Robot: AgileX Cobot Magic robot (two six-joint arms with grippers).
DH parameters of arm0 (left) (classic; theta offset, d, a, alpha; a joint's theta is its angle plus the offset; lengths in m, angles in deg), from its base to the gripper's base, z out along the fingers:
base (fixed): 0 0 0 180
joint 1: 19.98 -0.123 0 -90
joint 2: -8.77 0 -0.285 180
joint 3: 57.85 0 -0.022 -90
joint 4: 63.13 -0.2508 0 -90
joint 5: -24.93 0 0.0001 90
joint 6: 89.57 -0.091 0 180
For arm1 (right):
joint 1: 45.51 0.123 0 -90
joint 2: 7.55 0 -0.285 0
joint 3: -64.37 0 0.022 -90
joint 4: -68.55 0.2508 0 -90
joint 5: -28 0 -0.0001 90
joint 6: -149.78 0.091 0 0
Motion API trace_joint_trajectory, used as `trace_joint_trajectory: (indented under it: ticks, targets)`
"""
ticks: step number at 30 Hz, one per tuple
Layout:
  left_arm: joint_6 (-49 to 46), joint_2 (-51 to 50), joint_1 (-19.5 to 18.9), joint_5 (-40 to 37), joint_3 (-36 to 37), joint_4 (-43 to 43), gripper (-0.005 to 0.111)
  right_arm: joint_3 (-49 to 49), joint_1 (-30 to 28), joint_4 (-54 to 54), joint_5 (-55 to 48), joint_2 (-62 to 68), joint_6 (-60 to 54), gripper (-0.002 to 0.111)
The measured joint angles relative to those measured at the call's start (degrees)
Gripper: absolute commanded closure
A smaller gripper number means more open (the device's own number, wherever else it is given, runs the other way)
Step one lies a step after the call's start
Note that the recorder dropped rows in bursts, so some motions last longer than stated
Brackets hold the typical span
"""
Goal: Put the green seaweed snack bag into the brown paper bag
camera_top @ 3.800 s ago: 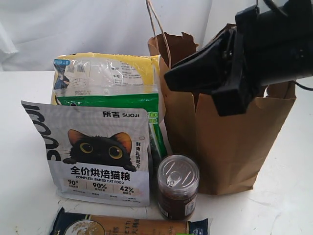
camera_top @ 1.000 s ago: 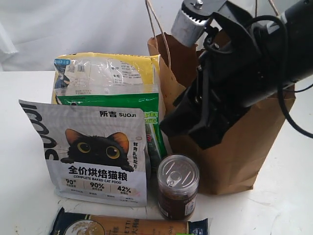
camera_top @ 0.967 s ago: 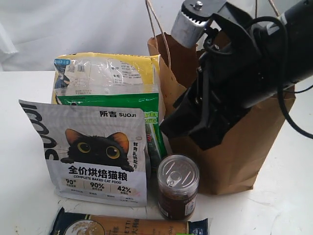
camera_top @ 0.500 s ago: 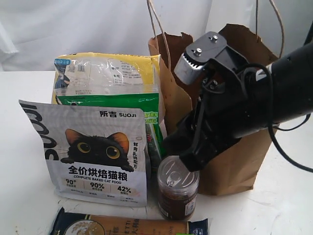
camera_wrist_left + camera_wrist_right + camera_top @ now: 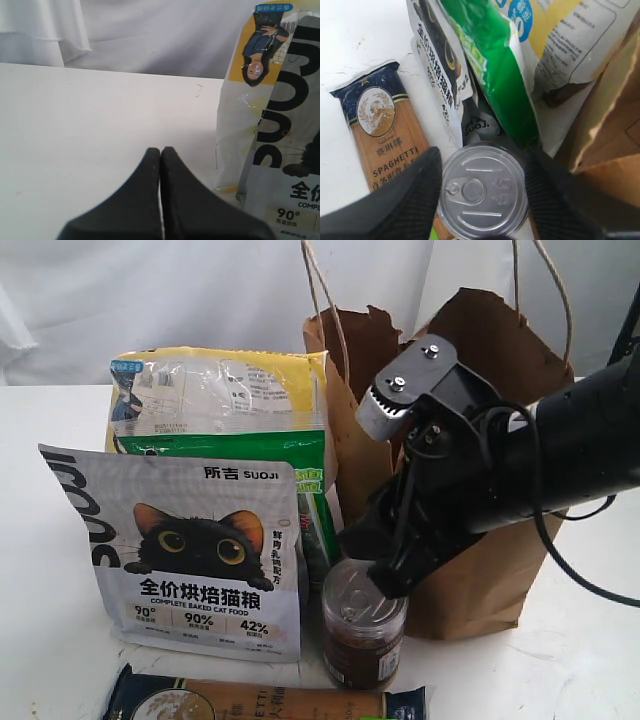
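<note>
The green bag (image 5: 290,452) stands up on the white table (image 5: 45,640). It is squeezed between the yellow bag (image 5: 225,390) behind it and the grey cat pouch (image 5: 200,550) in front of it. Only a green strip shows over the top and down the side of the pouch. It is just beside the paper bag (image 5: 480,575) and is not inside it. The writing on the green bag is too small to read. The cat pouch shows a black cat with yellow eyes. It says "SUOJI", "COMPLETE BAKED CAT FOOD", "90%" and "42%", with some Chinese words too. The paper bag is brown and tall. It has a torn top and thin string handles. A small can (image 5: 363,630) stands in front of it, near the corner of the cat pouch. The can has a silver lid with a pull ring and something dark inside. A long pack lies flat at the front, and it says "SPAGHETTI" (image 5: 385,145). The right claw (image 5: 375,562) hangs right over the can. Its two black fingers are about half open, one on each side of the lid. It holds nothing. I cannot tell if the fingers touch the can. The left claw (image 5: 160,155) is low over the bare table, beside the cat pouch. Its fingers are pressed together with nothing between them.
</note>
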Motion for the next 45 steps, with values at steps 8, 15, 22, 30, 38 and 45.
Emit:
trace_joint_trajectory:
  ticks: [8, 15, 22, 30, 38, 45]
  targets:
    - [0.0, 0.0, 0.0, 0.0, 0.0, 0.0, 0.107, -2.0, 0.0, -2.2, -2.4, -7.7, 0.1, 0.06]
    - [0.0, 0.0, 0.0, 0.0, 0.0, 0.0, 0.107, -2.4, 0.0, -1.6, -5.3, -13.3, -2.5, 0.06]
    - [0.0, 0.0, 0.0, 0.0, 0.0, 0.0, 0.107, -2.4, 1.3, 8.8, -14.1, -14.1, -15.3, 0.06]
    - [0.0, 0.0, 0.0, 0.0, 0.0, 0.0, 0.107, -2.0, 1.8, 10.2, -12.6, -10.3, -17.0, 0.06]
    - [0.0, 0.0, 0.0, 0.0, 0.0, 0.0, 0.107, -1.2, 1.8, 11.2, -7.2, 0.9, -17.0, 0.06]
    - [0.0, 0.0, 0.0, 0.0, 0.0, 0.0, 0.107, -1.2, 0.3, 11.5, -2.1, 4.3, -17.0, 0.06]
